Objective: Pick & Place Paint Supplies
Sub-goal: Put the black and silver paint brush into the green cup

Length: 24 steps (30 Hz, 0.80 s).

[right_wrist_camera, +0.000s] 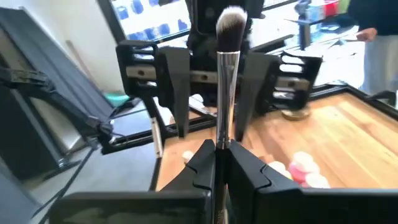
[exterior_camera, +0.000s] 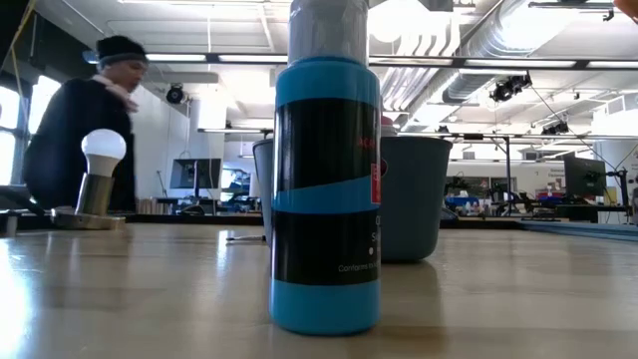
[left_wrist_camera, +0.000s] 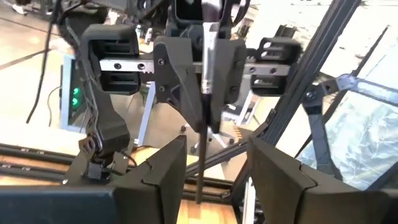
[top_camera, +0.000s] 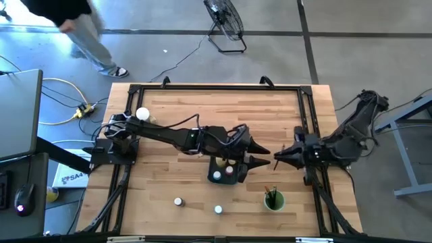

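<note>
My right gripper (right_wrist_camera: 222,163) is shut on a paintbrush (right_wrist_camera: 225,93) with pale bristles, a silver ferrule and a thin dark handle. It is held in the air near the table's middle, just right of the black tray (top_camera: 217,164). My left gripper (left_wrist_camera: 211,180) faces it from the table's left and is open. Its fingers stop just short of the brush's handle (left_wrist_camera: 200,168) without touching it. The tray holds small pale-capped jars and bottles. Two tiny jars (top_camera: 178,201) (top_camera: 218,210) stand on the table near its front edge. My right gripper pinches the paintbrush between its two fingers at the lower end of the ferrule (right_wrist_camera: 222,140), where the handle starts. The fingers come level from the table's right and lie across the brush. It stands upright and lifted clear, bristles (right_wrist_camera: 231,22) on top, handle hanging below.
A round green cup (top_camera: 273,200) with brushes in it stands right of the tray, toward the near edge. A light bulb on a base (top_camera: 142,114) sits at the far left. A blue bottle (exterior_camera: 325,189) fills the low view. A person (exterior_camera: 90,130) moves beyond the table.
</note>
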Available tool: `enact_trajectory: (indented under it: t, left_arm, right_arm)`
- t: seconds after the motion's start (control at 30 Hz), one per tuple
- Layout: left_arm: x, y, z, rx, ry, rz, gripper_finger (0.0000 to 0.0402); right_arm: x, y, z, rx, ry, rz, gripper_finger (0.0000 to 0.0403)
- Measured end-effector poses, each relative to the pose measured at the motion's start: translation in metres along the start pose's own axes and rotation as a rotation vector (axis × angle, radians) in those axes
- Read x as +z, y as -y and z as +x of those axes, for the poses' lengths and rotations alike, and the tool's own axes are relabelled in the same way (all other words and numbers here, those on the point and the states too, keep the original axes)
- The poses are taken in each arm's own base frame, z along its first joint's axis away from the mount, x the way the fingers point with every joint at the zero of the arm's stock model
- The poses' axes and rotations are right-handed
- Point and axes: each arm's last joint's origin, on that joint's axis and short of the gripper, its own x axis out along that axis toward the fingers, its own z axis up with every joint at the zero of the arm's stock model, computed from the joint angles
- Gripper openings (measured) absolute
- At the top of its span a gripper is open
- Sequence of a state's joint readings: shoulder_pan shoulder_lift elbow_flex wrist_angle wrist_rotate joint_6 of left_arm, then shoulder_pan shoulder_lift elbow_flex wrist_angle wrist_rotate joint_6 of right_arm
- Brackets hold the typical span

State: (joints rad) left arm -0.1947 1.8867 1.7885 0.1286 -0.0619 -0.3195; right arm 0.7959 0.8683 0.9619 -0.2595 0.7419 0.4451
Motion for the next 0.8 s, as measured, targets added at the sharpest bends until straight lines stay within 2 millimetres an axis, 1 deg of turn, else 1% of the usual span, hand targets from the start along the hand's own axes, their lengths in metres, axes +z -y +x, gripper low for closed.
enact_trajectory:
  t: [0.1,0.2,0.33,0.5,0.63,0.8]
  left_arm:
    - [0.004,-0.004,-0.002,-0.006,-0.001,0.001,0.0167]
    - [0.011,-0.007,-0.005,-0.022,0.014,0.0,0.0167]
    - [0.017,-0.009,-0.008,-0.046,0.017,0.001,0.0168]
    - [0.018,-0.01,-0.009,-0.043,0.016,0.002,0.0168]
    - [0.019,-0.01,-0.009,-0.044,0.025,0.042,0.0168]
    - [0.019,-0.01,-0.009,-0.042,0.026,0.054,0.0168]
  right_arm:
    - [-0.006,-0.006,-0.009,-0.048,0.005,0.006,0.0012]
    - [-0.017,-0.014,-0.016,-0.103,0.008,0.015,0.0012]
    - [-0.036,-0.027,-0.021,-0.181,0.031,0.017,0.0012]
    - [-0.06,-0.043,-0.028,-0.221,0.076,0.056,0.0012]
    - [-0.08,-0.054,-0.027,-0.24,0.103,0.065,0.0012]
    - [-0.103,-0.063,-0.02,-0.254,0.099,0.091,0.0012]
